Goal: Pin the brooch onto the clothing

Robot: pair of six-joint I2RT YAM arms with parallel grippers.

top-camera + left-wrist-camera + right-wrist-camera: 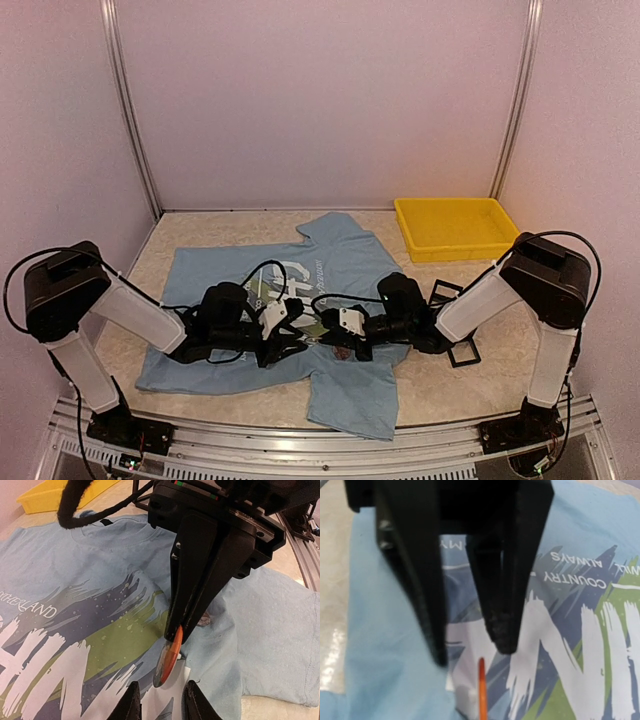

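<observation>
Found table (140, 255) carrying a light blue T-shirt (345, 265), spread roughly flat, collar turned toward the yellow tray (455, 252) at the far right. Noted both arms reaching low over the printed chest, close together.

Located right gripper (179, 630) at the edge of the print, fingers drawn into a narrow wedge and pinching the upper rim of the brooch (170, 656). Checked against the right wrist view: pinch out of frame there, only an orange edge showing below the left fingertips. Located left gripper (161, 692) just beside and below, fingers parted, holding nothing.

Found brooch to be an orange disc, tilted on edge, lower rim at or just above the fabric beside the white lettering (65, 675). Unable to confirm contact. Unable to make out pin or clasp. Judged pinning not yet done.

Risks, as judged:
- Thin rim grip: liable to twist or drop the disc under any sideways push from the left fingers.
- Loose cloth: likely to bunch or drag instead of taking the pin, unless held taut.
- Close quarters: fingertip collision on slight misalignment.
- Hidden pin: orientation unverified, hence possible press with the wrong face down.
</observation>
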